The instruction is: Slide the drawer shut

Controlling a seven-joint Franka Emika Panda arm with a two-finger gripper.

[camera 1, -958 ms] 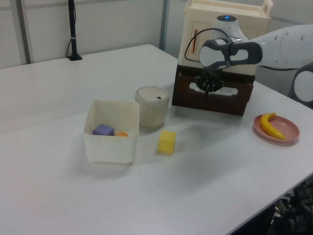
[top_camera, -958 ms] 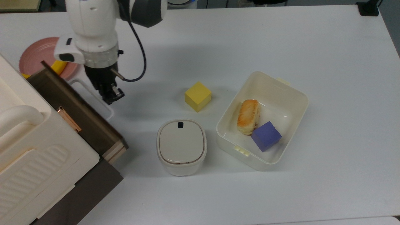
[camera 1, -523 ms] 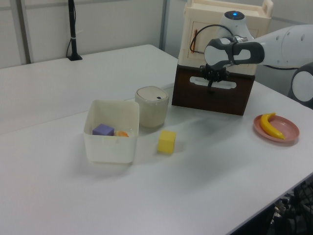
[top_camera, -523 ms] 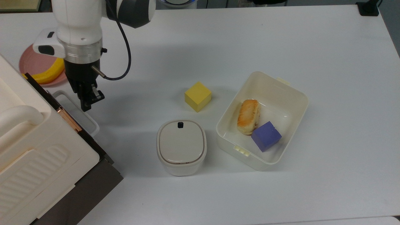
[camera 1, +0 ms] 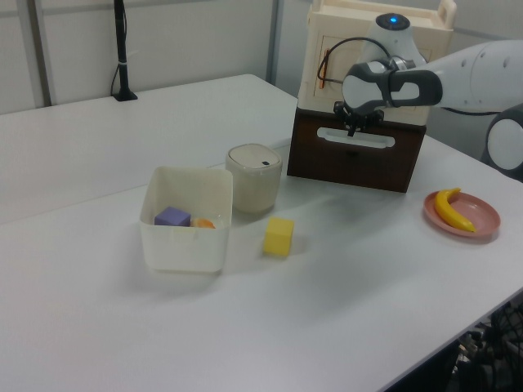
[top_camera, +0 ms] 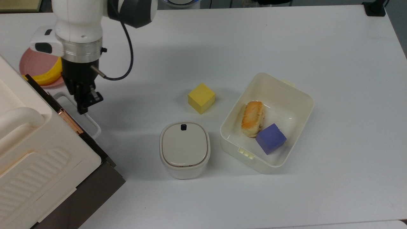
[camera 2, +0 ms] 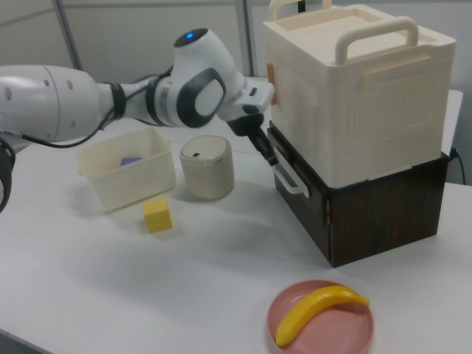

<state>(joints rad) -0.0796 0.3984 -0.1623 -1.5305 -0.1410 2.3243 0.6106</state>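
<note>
The drawer (camera 1: 359,162) sits pushed in, its dark brown front panel (camera 2: 295,198) level with the dark cabinet under the cream box. Its white loop handle (top_camera: 95,125) sticks out from the panel toward the table. My gripper (top_camera: 83,102) hangs pointing down just over the handle's upper end, close to the panel, with its dark fingers (camera 2: 263,150) pressed together and nothing between them. In the left view the gripper (camera 1: 353,128) is just above the handle (camera 1: 356,140).
A large cream box with a top handle (top_camera: 31,152) rests on the cabinet. A cream lidded canister (top_camera: 184,149), a yellow cube (top_camera: 201,98) and a cream tub (top_camera: 299,105) holding bread and a purple cube stand mid-table. A pink plate with a banana (camera 2: 321,313) lies beside the cabinet.
The drawer has slid from well open to flush with the cabinet. My gripper travelled with it toward the top view's left, then barely shifted in the last half second.
</note>
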